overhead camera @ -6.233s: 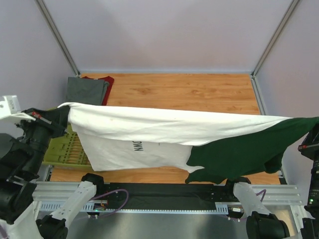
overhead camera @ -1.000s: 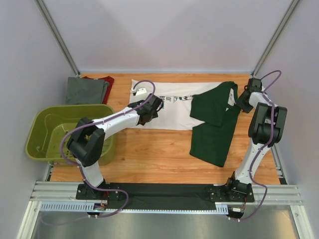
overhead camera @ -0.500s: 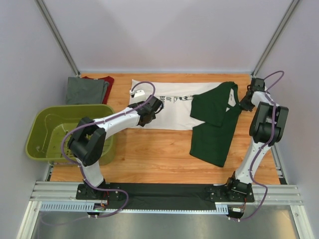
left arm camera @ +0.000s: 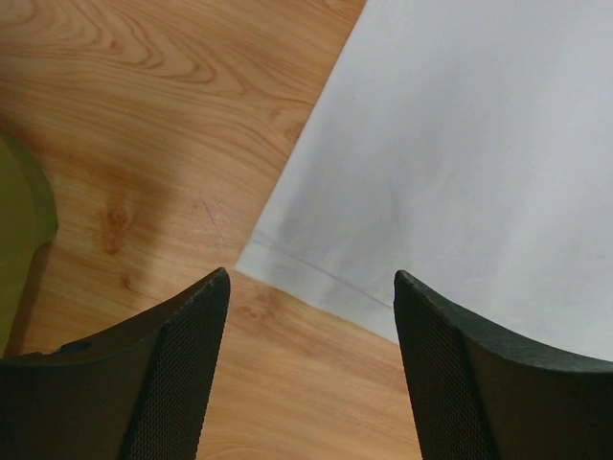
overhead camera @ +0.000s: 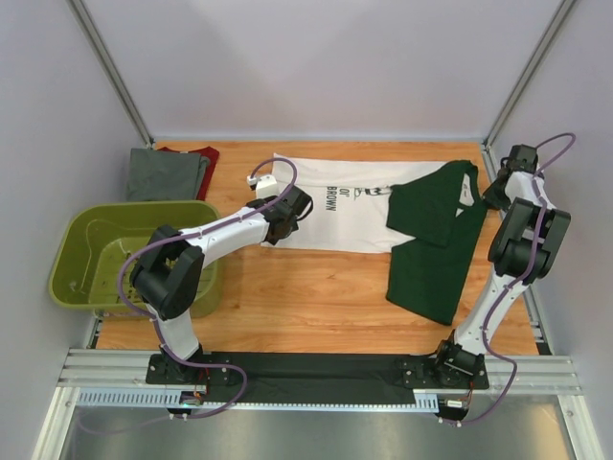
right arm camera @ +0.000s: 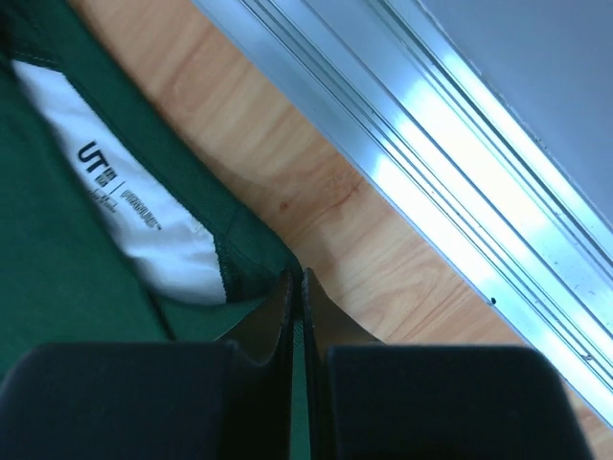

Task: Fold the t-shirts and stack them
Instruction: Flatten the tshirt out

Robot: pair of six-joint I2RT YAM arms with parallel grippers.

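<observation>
The white t-shirt (overhead camera: 335,213) with a dark green collar and shoulder part (overhead camera: 431,240) lies flat across the wooden table, its green part folded toward the front. My left gripper (overhead camera: 270,234) hangs open over the shirt's near left hem corner (left arm camera: 257,257), and in the left wrist view my left gripper (left arm camera: 309,280) has nothing between its fingers. My right gripper (overhead camera: 490,196) is shut on the green collar edge (right arm camera: 249,240) next to the white neck label (right arm camera: 144,206). A folded grey t-shirt (overhead camera: 165,174) lies on a dark red one (overhead camera: 205,156) at the back left.
An olive-green plastic basket (overhead camera: 72,240) stands at the front left, and its rim (left arm camera: 19,225) shows close to my left gripper. An aluminium rail (right arm camera: 431,163) runs along the table's right edge just beyond my right gripper. Purple walls close off the back and sides.
My right gripper shut on the collar and drew the whole shirt to the right, toward the rail. The left gripper is now open near the hem corner.
</observation>
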